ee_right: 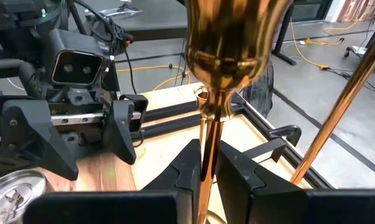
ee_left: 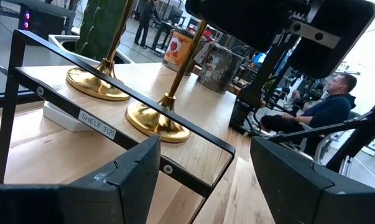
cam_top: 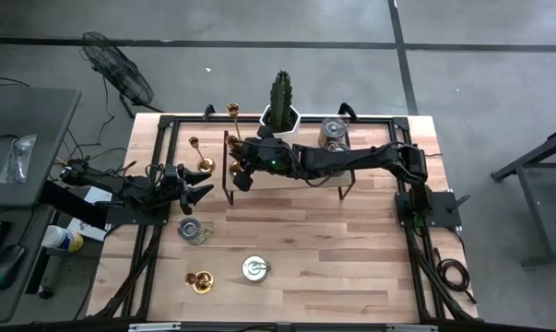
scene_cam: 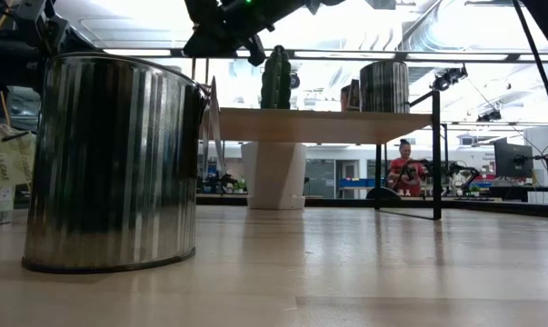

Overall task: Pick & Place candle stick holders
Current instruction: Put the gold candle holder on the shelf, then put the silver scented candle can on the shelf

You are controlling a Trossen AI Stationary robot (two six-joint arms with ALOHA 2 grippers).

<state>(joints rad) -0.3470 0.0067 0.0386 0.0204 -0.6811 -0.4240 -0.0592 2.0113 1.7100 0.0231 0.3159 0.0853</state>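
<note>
A tall gold candle stick holder (ee_right: 224, 43) stands on the wooden shelf (ee_left: 199, 146) at the table's far middle. My right gripper (ee_right: 209, 177) reaches in from the right and is shut on its thin stem. A second tall holder (ee_left: 97, 84) stands beside it on the shelf. One more gold holder stands left of the shelf (cam_top: 204, 166) and one sits near the front edge (cam_top: 201, 281). My left gripper (ee_left: 206, 186) waits open at the table's left (cam_top: 199, 192), facing the shelf, with nothing between its fingers. My right gripper pinches the holder's thin stem (ee_right: 209, 143), just below the cup, between its two fingers. The fingers come almost level from the table's right side and lie across the upright stem. The holder stands upright with its round base (ee_left: 156, 121) on the shelf.
Behind the shelf is a cactus in a white pot (cam_top: 280, 97), and on the shelf is a silver tin (cam_top: 333, 129). Two more silver tins stand on the table (cam_top: 193, 231) (cam_top: 254, 268), one filling the low view (scene_cam: 110, 163). People sit beyond the table.
</note>
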